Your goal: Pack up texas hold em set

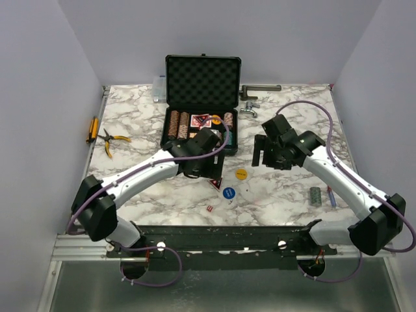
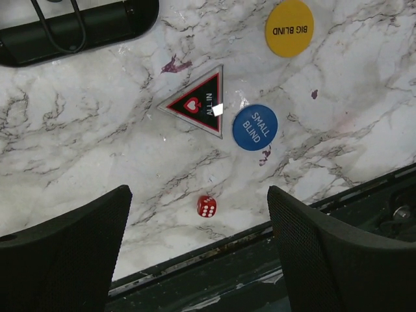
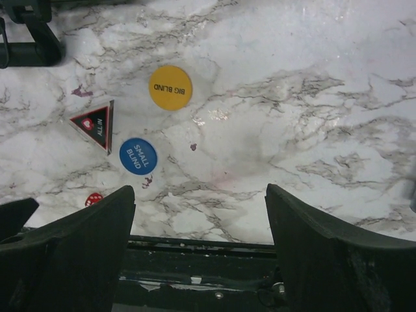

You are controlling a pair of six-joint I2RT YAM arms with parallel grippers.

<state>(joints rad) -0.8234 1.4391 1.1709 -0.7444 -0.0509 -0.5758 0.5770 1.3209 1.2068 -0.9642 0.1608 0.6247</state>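
Note:
The black briefcase [image 1: 202, 135] stands open at the table's back centre, its foam lid upright, with brown chip stacks [image 1: 176, 123] and cards in the base. On the marble in front lie a yellow disc [image 1: 241, 173], a blue disc [image 1: 228, 192], a red triangle [image 1: 214, 184] and a red die [image 1: 210, 208]. My left gripper [image 1: 207, 162] hovers open and empty above them; its wrist view shows the triangle [image 2: 198, 104], blue disc [image 2: 255, 127], yellow disc [image 2: 289, 27] and die [image 2: 207, 206]. My right gripper [image 1: 265, 155] is open and empty, right of the case.
Pliers [image 1: 109, 140] and a yellow tool [image 1: 92, 129] lie at the left edge. A clear organiser box [image 1: 159, 88] sits behind the case on the left. A metal handle [image 1: 260, 89] and a tap [image 1: 250, 107] lie at the back right. A small grey part [image 1: 316, 195] lies near right.

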